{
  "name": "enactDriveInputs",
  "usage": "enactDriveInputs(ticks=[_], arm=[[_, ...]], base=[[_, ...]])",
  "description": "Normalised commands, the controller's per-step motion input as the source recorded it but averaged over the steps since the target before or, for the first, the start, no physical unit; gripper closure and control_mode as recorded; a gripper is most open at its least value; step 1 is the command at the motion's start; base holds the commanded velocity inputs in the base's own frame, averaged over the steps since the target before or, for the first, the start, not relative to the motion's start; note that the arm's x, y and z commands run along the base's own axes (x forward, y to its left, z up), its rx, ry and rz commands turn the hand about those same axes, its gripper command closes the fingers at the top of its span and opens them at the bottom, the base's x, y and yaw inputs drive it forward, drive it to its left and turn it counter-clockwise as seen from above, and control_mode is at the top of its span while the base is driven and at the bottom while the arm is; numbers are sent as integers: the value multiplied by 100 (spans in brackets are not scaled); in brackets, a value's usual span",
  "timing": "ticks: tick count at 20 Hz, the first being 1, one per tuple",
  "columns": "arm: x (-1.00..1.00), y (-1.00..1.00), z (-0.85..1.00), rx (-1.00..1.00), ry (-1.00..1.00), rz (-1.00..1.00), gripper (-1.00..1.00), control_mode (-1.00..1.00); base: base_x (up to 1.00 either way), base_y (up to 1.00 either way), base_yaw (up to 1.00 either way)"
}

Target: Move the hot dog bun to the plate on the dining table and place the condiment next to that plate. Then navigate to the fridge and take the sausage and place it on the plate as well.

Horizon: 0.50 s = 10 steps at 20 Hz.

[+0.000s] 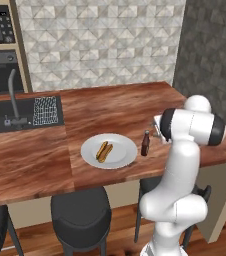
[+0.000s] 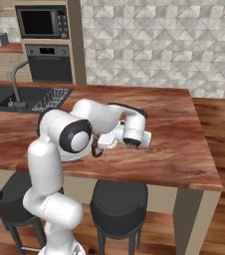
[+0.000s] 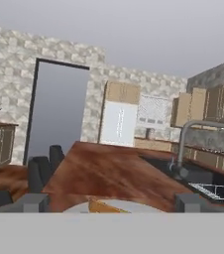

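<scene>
Now bun (image 1: 104,151) is seen on plate (image 1: 121,159), bottle (image 1: 145,144) upright beside it nr table's (image 1: 110,110) front edge; gripper (image 1: 157,131) fingers apart

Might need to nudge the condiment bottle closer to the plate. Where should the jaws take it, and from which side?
Grip the condiment bottle around its wider body, below the narrow neck, coming in level from the right, the side away from the white plate. It stands upright on the wooden dining table just right of the plate rim, so a plate-side approach would likely hit the plate and hot dog bun.
</scene>
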Motion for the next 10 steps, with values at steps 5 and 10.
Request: enactDriveInputs(ticks=[5, 10], arm=[[-18, 0, 100, -1, -14, 0, -100, -100], [-39, 0, 100, -4, -11, 0, -100, -100]], base=[[0, 0, 0], [0, 0, 0]])
